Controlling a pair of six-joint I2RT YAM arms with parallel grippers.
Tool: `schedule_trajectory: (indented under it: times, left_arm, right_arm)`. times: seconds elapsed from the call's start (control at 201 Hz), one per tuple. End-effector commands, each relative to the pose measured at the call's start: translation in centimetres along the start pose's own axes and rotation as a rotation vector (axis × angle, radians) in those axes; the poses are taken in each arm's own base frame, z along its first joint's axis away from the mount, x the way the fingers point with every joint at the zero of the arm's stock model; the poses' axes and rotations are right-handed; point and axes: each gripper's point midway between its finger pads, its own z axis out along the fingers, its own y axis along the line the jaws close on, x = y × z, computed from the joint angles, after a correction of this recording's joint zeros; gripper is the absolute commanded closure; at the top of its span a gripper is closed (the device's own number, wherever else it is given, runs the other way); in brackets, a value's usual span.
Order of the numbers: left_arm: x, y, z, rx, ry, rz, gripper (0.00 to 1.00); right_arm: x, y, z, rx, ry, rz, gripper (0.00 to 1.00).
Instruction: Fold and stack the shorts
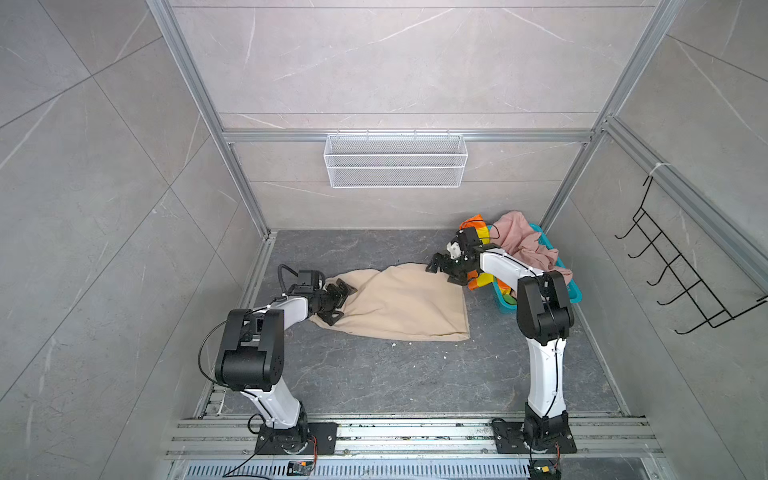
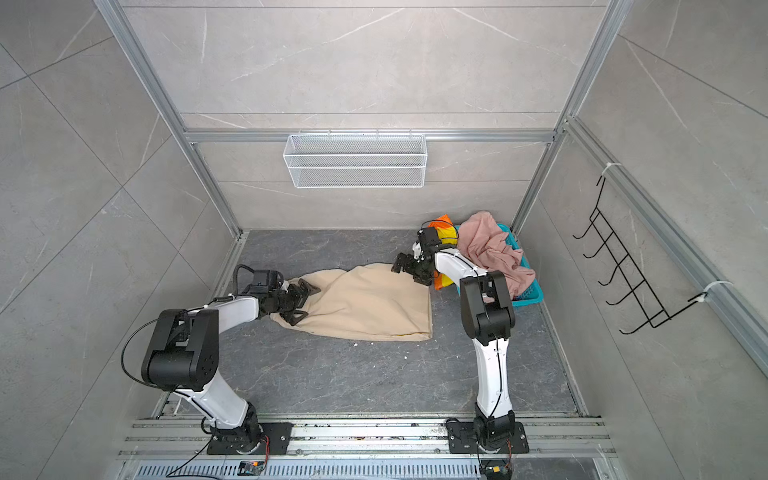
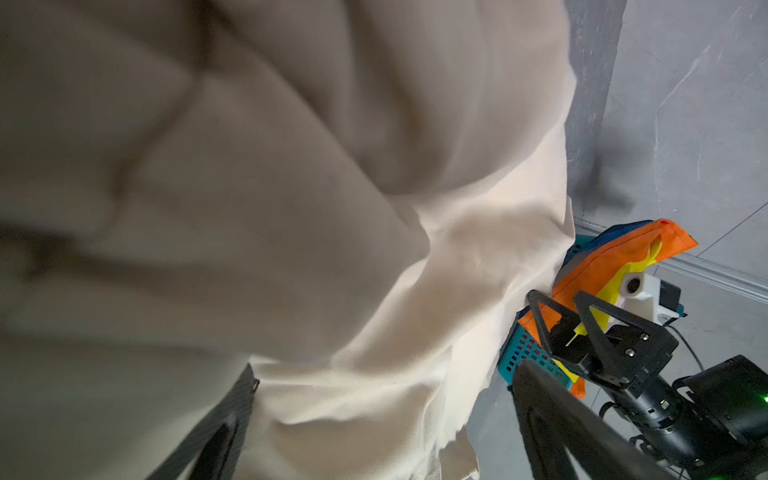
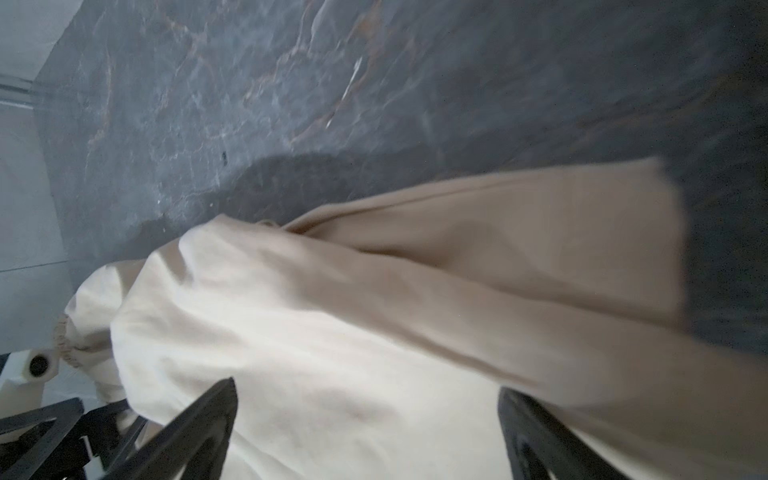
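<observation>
The beige shorts (image 1: 403,303) (image 2: 365,303) lie spread on the dark floor, gathered waistband toward the left. My left gripper (image 1: 343,302) (image 2: 305,302) (image 3: 386,370) stands open at that left end, with beige cloth lying loose between its fingers. Over the cloth's far right corner my right gripper (image 1: 441,274) (image 2: 409,274) (image 4: 368,386) is open too. The rainbow-striped shorts (image 1: 478,224) (image 2: 442,226) (image 3: 623,253) hang over the rim of the teal basket (image 1: 573,291) (image 2: 536,291). The dusty pink shorts (image 1: 523,241) (image 2: 490,245) are heaped on top of it.
The basket stands in the far right corner, behind my right arm. A white wire basket (image 1: 395,160) hangs on the back wall and a black hook rack (image 1: 673,266) on the right wall. Small white crumbs (image 1: 409,343) lie in front of the beige shorts.
</observation>
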Motion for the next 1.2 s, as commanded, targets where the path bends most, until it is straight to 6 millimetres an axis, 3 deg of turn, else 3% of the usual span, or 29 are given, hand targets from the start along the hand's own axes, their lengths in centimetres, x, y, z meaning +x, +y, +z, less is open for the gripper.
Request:
schedule_trajectory:
  times: [0.0,0.105,0.229,0.488,0.682,1.036,1.106,1.196]
  left_arm:
    - [-0.3,3.0,-1.5,-0.154,-0.034,0.046,0.01]
    - [-1.3,1.1,-3.2,-0.155,-0.08,0.117,0.01]
    - [-2.0,-0.6,-3.9,-0.145,-0.092,0.158,0.01]
    - [-1.8,0.0,-3.3,-0.155,-0.065,0.15,0.01]
    - [-1.6,0.5,-2.9,-0.166,-0.05,0.149,0.01]
    - [-1.9,0.6,-2.5,-0.179,-0.035,0.157,0.01]
    - [-1.8,0.8,-2.5,-0.185,-0.031,0.155,0.0]
    - [-1.7,1.0,-2.5,-0.194,-0.029,0.157,0.01]
  right_arm:
    - [-0.1,-0.6,-3.3,0.087,-0.038,-0.076,0.01]
    - [0.2,-2.9,-4.4,0.205,-0.045,-0.095,0.02]
    - [0.7,-4.2,-3.1,0.218,-0.016,-0.097,0.08]
    - [0.2,-5.0,0.5,0.199,0.01,-0.088,0.28]
    - [-0.7,-4.6,1.3,0.178,-0.002,-0.099,0.51]
    - [-1.9,-3.6,-0.3,0.188,-0.045,-0.143,1.0]
    - [-2.2,-2.9,-1.2,0.182,-0.06,-0.153,1.0]
    - [-3.1,-0.4,-3.8,0.139,-0.113,-0.176,1.0]
